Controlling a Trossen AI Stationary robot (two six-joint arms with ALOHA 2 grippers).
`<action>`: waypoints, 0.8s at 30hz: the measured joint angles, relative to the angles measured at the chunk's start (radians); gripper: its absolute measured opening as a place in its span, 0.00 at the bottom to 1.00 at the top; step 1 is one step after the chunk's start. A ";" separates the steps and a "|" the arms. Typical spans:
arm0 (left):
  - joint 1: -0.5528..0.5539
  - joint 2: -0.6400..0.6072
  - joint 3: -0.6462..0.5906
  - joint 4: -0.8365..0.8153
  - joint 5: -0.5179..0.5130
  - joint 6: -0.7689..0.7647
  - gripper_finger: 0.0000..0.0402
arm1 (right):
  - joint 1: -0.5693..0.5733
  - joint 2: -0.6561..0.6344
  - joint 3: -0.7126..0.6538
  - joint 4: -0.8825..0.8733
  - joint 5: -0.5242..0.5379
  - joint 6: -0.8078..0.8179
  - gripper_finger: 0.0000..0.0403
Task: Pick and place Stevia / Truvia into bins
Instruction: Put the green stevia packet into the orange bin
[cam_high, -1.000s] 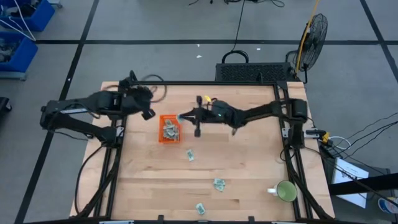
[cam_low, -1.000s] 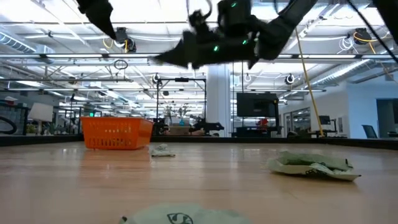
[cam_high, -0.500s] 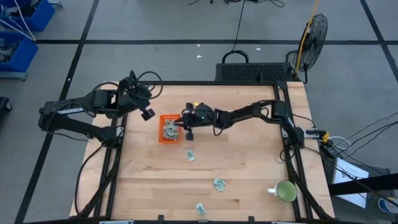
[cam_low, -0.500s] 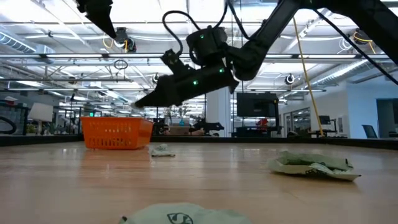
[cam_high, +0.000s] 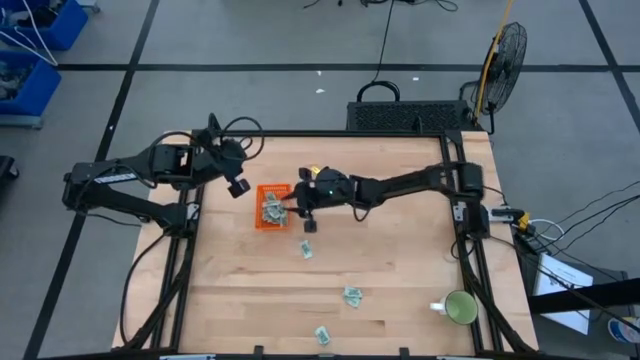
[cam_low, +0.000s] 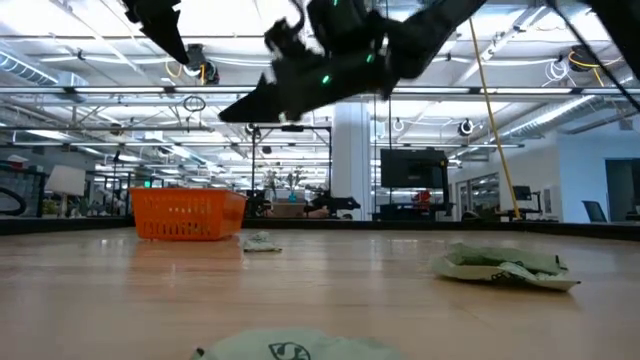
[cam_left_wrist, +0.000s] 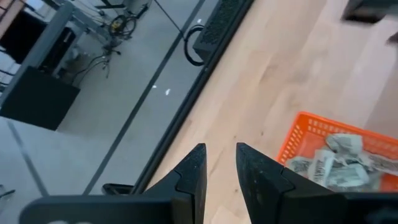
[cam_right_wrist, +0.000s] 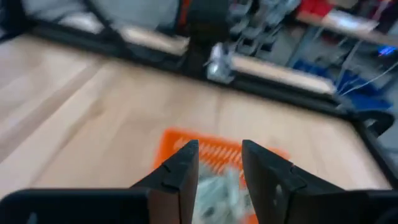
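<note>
- No brand name can be read on any sachet; in the low view the nearest sachet (cam_low: 290, 347) shows only a dark curled mark on its pale green face.
- The orange bin (cam_high: 262, 223) sits on the table (cam_high: 400, 280) toward the far left corner, with several sachets (cam_high: 273, 208) heaped inside.
- Three loose sachets lie on the wood: one (cam_high: 306, 250) just in front of the bin, one (cam_high: 352, 295) nearer the front edge, one (cam_high: 322, 334) at the front edge.
- The right gripper (cam_high: 291, 201) hangs above the bin's right rim, fingers (cam_right_wrist: 180, 171) slightly spread with nothing between them; its wrist view looks down at the bin (cam_right_wrist: 214, 155).
- The left gripper (cam_high: 236, 186) waits over the table near its far left corner, fingers (cam_left_wrist: 189, 171) a little apart and empty.
- Only the high view shows the green mug (cam_high: 460, 308) at the front right corner and a fan (cam_high: 505, 50) on the floor beyond the table.
- Only the low view shows how crumpled the middle sachet (cam_low: 500, 266) is.
</note>
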 joint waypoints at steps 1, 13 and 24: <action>0.000 0.000 0.000 -0.001 0.012 0.002 0.23 | 0.015 -0.030 -0.001 -0.064 -0.001 -0.012 0.29; -0.017 0.000 -0.040 0.001 0.049 0.025 0.23 | 0.200 -0.087 -0.075 -0.238 0.003 0.008 0.31; -0.034 0.000 -0.150 0.029 0.121 -0.007 0.23 | 0.193 0.054 -0.193 0.002 0.000 0.114 0.48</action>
